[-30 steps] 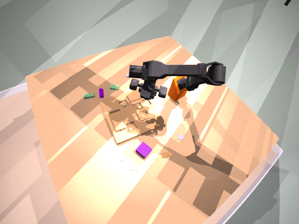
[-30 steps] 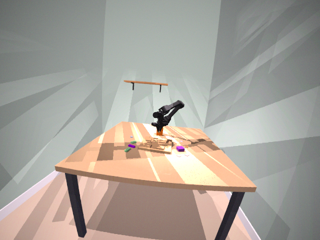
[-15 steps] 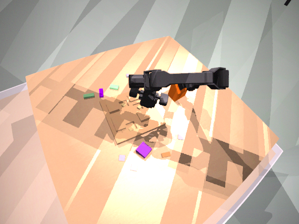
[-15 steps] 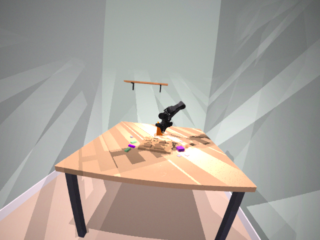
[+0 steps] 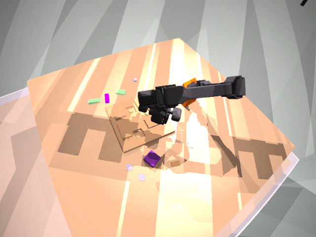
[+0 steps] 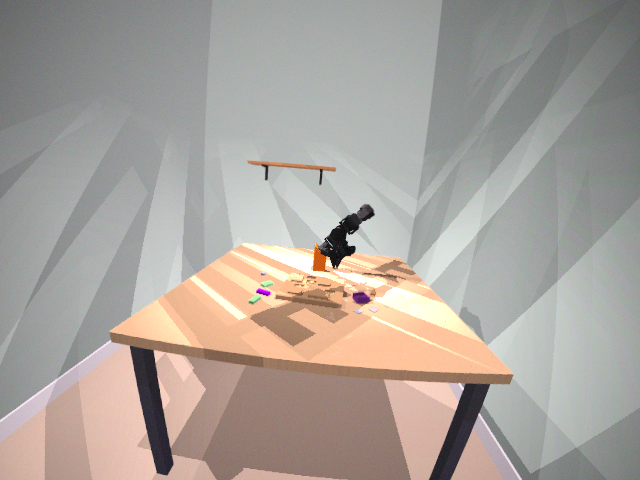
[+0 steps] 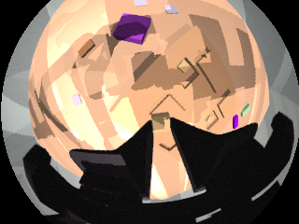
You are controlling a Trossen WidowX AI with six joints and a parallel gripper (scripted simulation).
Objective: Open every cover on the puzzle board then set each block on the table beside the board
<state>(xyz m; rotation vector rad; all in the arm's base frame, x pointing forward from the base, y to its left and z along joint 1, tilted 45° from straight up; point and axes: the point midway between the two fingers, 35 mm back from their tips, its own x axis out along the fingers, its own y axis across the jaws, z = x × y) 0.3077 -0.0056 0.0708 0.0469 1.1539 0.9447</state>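
The tan puzzle board (image 5: 127,147) (image 6: 310,301) lies on the table, with thin dark-edged tracks and wells. Small pale raised pieces, one near the back left (image 5: 131,110) and one near the front (image 5: 138,136), stand on it. Wood-coloured covers blend with the board, so I cannot tell how each stands. My gripper (image 6: 335,265) (image 7: 161,122) points down above the board's right part. It is shut on a small tan block (image 7: 160,122), seen at the fingertips in the wrist view. The arm hides the board's back right part in the top view.
A large purple block (image 5: 151,158) (image 6: 360,297) (image 7: 133,28) and a brown block (image 5: 175,163) (image 7: 87,49) lie off the board's front. Two green bars (image 5: 93,100) (image 5: 120,92) and a magenta bar (image 5: 106,98) lie behind it. Several small pale pieces (image 5: 129,167) (image 5: 141,177) (image 5: 135,79) lie around.
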